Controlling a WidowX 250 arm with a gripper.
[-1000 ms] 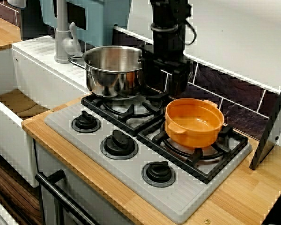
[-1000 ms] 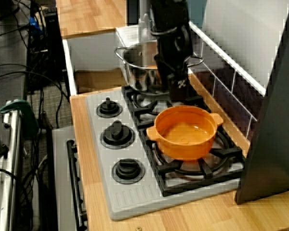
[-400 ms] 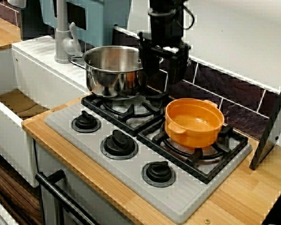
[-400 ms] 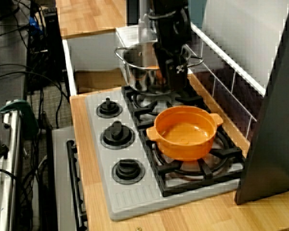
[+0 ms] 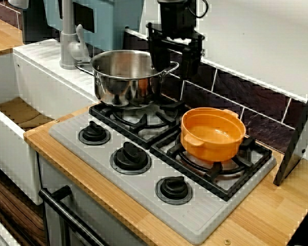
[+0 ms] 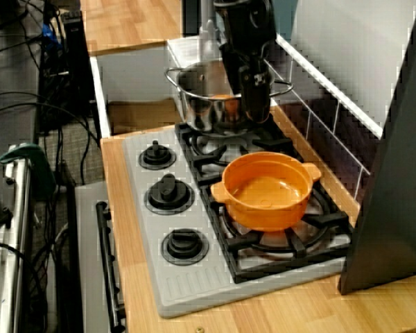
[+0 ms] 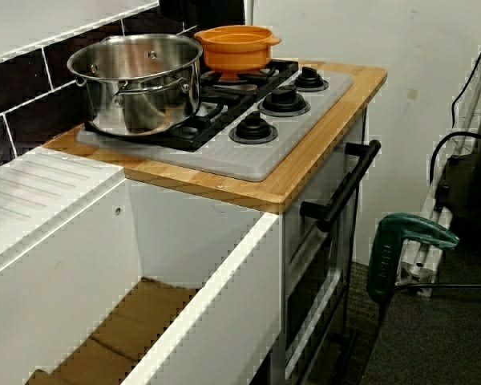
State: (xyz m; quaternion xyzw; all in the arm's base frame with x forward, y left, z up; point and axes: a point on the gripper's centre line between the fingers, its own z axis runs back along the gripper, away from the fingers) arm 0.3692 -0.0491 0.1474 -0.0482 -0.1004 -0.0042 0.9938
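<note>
Overhead, the gripper (image 5: 173, 67) hovers at the right rim of the steel pot (image 5: 120, 82) — fingers (image 5: 156, 56) spread, empty — orange bowl (image 5: 213, 134) nearer, right.

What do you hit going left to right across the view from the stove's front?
Order: faucet → steel pot → orange pot → black panel. The gripper overlaps both pots sideways, so it is left out.

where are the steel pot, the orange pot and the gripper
steel pot (image 5: 120, 89), the view from the front, on its shiny outer wall
orange pot (image 5: 211, 149), the view from the front, on its front wall
gripper (image 5: 174, 67), the view from the front, midway between its open fingertips
</note>
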